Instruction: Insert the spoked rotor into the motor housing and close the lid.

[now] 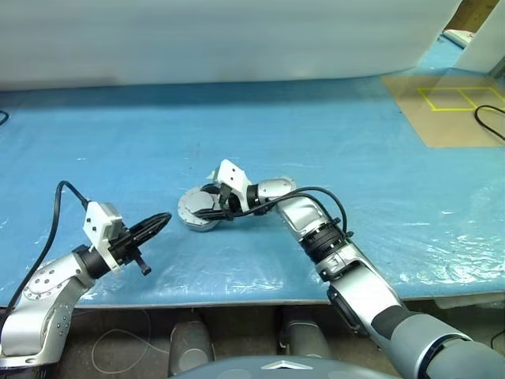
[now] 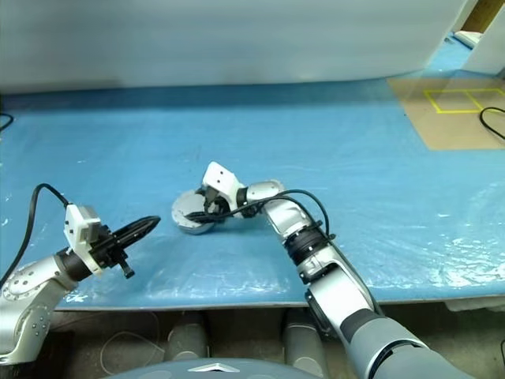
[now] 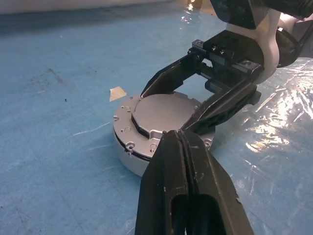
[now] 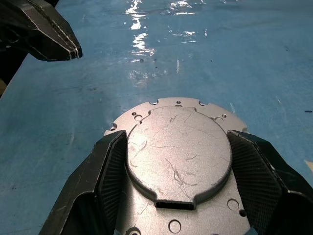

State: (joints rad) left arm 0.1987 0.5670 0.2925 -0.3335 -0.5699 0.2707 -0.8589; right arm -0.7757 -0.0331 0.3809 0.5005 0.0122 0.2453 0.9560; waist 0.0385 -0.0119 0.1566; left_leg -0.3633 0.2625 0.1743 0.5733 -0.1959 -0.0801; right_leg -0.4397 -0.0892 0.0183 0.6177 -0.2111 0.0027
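The motor housing (image 3: 128, 159) is a squat silver-grey puck on the blue table sheet, near the middle. The lid (image 4: 178, 147) lies flat on top of it, plain side up, with a raised plate and small screw holes. My right gripper (image 1: 211, 202) reaches in from the right and is shut on the lid, its black fingers (image 4: 110, 171) pressed against both sides of the raised plate. My left gripper (image 1: 162, 219) hangs shut and empty a short way left of the puck, pointing towards it. The spoked rotor is hidden.
A small tan scrap (image 3: 117, 93) lies on the sheet just beside the puck. A tan board with yellow square outlines (image 1: 450, 106) and a black cable (image 1: 491, 120) sit at the far right. The table's front edge (image 1: 237, 302) runs close below the arms.
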